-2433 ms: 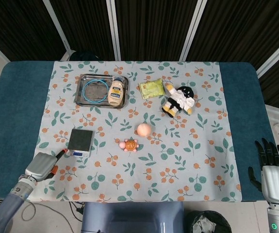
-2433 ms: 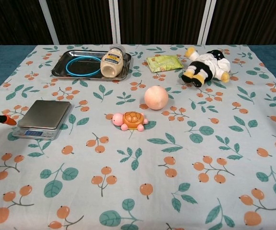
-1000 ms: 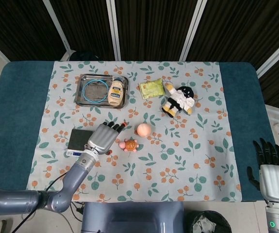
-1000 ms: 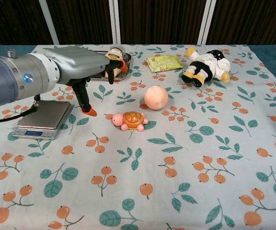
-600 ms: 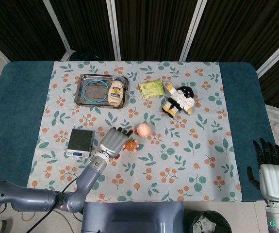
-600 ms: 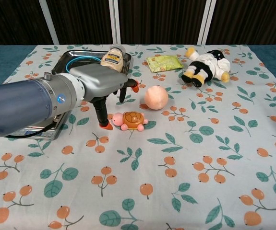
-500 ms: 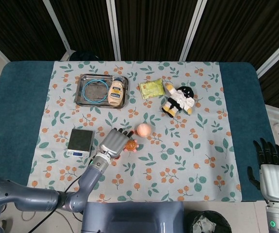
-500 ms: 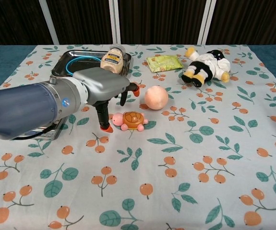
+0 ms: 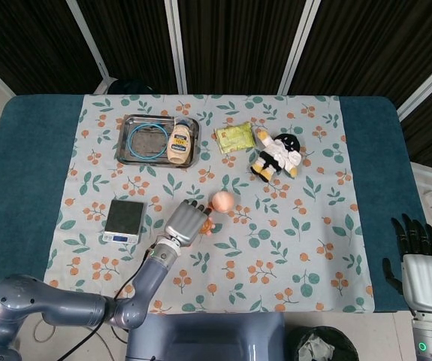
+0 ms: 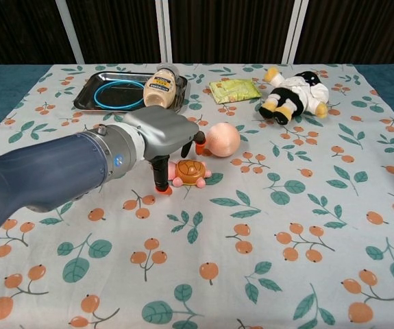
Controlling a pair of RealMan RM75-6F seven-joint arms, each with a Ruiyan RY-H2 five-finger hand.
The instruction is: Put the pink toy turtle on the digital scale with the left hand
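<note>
Reaching in, your left hand (image 10: 159,133) has its fingers (image 10: 161,177) spread and holding nothing, with the pink toy turtle (image 10: 190,172) lying lengthwise left-to-right on the bench just right of them, and the digital scale (image 9: 124,219) farther left.

Left robot hand (image 10: 157,133) low over table, fingers (image 10: 160,179) spread downward — right robot hand (image 9: 427,280) open at table edge.

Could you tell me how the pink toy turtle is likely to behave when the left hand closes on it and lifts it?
The pink toy turtle looks like small moulded plastic, so probably light and stiff. Its domed shell seems smooth, so the left hand could slip off. It sits flat and low, so it should slide rather than roll like the peach ball.
</note>
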